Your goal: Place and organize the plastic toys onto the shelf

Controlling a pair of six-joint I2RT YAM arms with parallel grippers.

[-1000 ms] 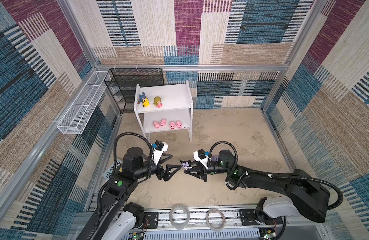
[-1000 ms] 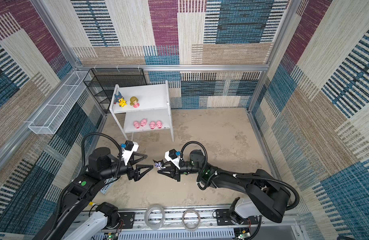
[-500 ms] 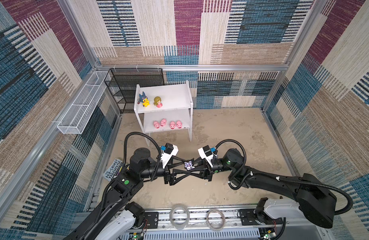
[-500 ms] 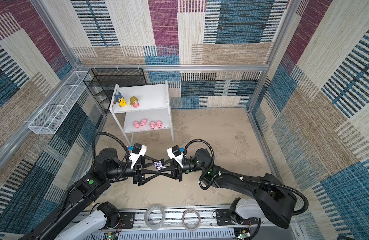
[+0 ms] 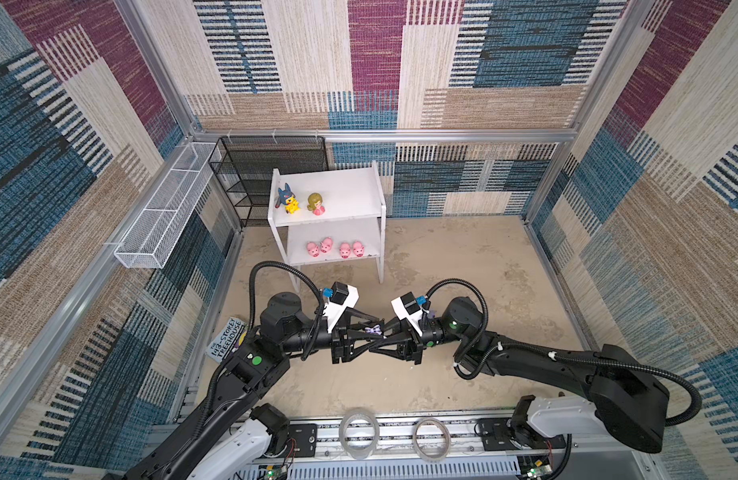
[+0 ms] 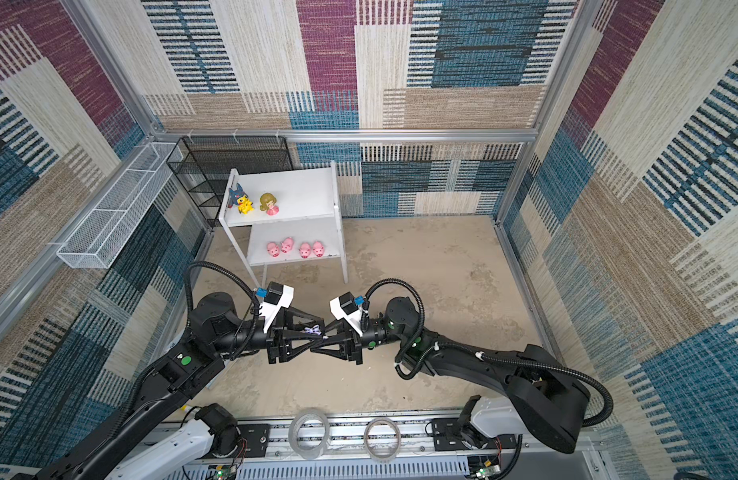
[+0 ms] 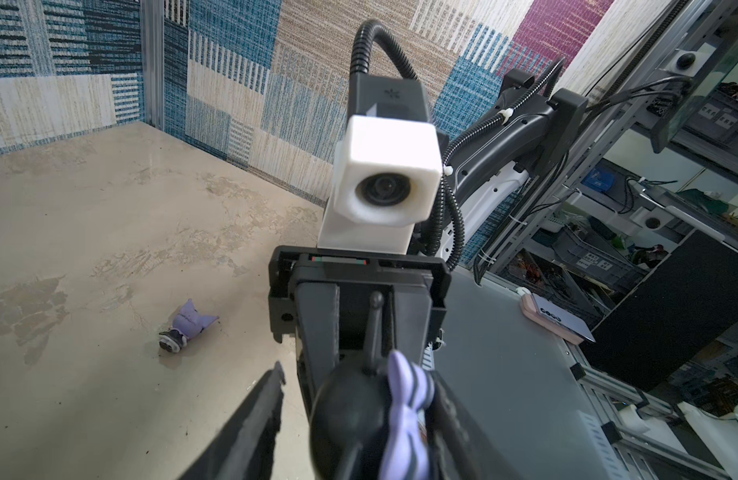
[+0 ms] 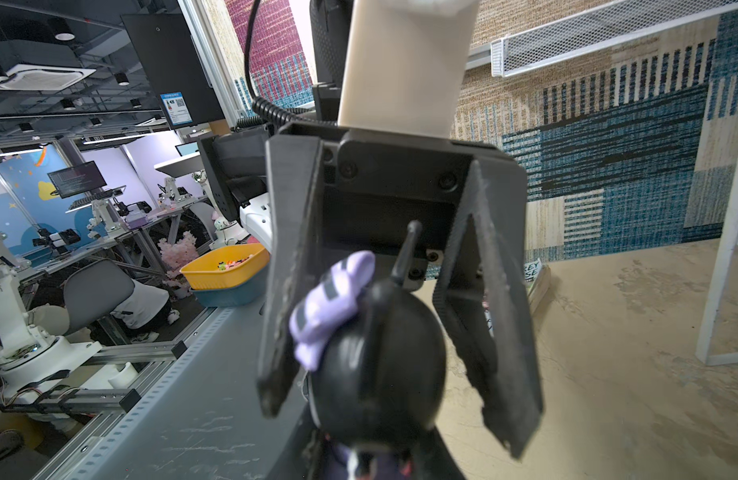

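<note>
A black-and-purple toy hangs above the floor between my two grippers, which meet tip to tip. My right gripper is shut on its lower end. My left gripper straddles its black head: one finger touches the purple bow, the other finger stands off with a gap. A second purple toy lies on the floor. The white shelf carries a yellow blue-hooded figure and a blond doll on top, and several pink pigs below.
A black mesh rack and a long white wire basket stand left of the shelf. A paperback book lies by the left arm. Two tape rolls sit on the front rail. A shelf leg stands near the grippers.
My left arm moved toward the middle until the grippers met. My left gripper's jaws came around the toy that the right gripper holds and have narrowed.
</note>
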